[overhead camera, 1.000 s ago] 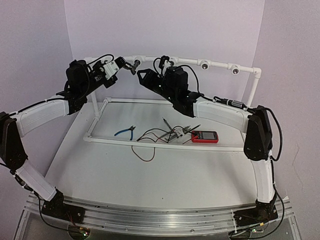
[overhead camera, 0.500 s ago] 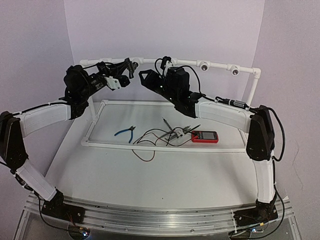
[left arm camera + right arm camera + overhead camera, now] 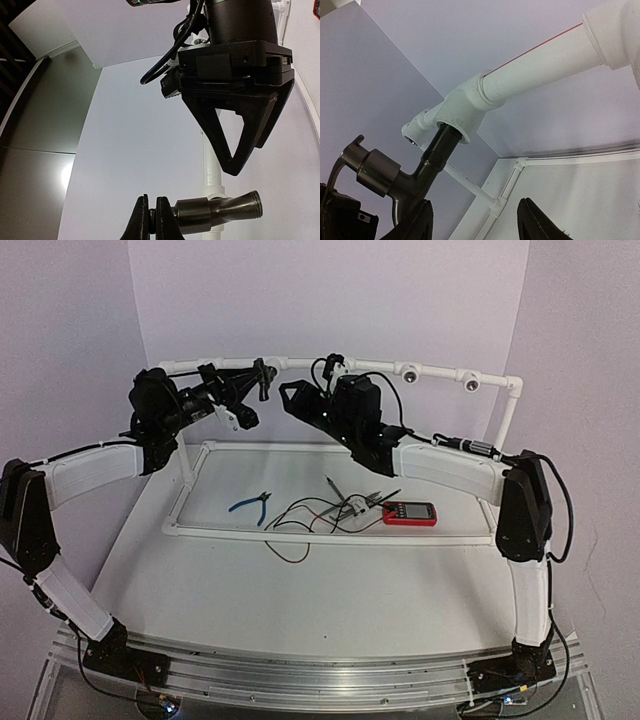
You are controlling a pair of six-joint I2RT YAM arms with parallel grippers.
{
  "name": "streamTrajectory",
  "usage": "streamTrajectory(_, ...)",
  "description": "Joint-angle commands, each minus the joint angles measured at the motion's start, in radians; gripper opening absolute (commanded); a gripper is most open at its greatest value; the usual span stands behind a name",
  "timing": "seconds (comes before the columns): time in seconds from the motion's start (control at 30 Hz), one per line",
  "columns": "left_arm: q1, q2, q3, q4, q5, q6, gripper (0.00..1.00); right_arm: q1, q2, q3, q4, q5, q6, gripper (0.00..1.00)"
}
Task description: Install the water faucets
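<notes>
since a second ago the left gripper point(image 3: 151, 220) has been rolled about its own axis up at the white pipe rail point(image 3: 437, 370), its white bracket swung down beneath it, while the right gripper point(image 3: 475, 216) has hardly been shifted. the left jaws are clamped on the water faucet point(image 3: 417, 172); the right jaws are held apart just beside it, with nothing gripped. the faucet's stem is entered in the second tee fitting point(image 3: 465, 102) from the left; how tightly cannot be told. its long axis is run straight out of that socket, valve head and lever outermost, spout bent off sideways. the open socket point(image 3: 408, 370) and the end socket point(image 3: 468, 382) are left unfilled, so most of the task is judged undone.
</notes>
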Motion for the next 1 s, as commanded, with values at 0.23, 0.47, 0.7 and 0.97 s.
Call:
streamTrajectory(0.23,0.012,-0.100,-0.049,-0.021,0.017,-0.093,0.61,-0.011,-0.107,0.000,0.034,-0.029,-0.077,0.61)
streamTrajectory(0.47,0.021,-0.241,-0.123,-0.123,-0.077,-0.423,0.65,-0.013,-0.118,0.058,0.001,-0.155,0.018,0.55)
streamTrajectory(0.7,0.020,-0.266,-0.127,-0.211,-0.200,-0.661,0.64,0.007,0.019,0.286,-0.106,-0.295,0.151,0.54)
streamTrajectory(0.97,0.022,-0.238,-0.091,-0.235,-0.251,-0.724,0.63,0.017,0.034,0.327,-0.179,-0.291,0.155,0.57)
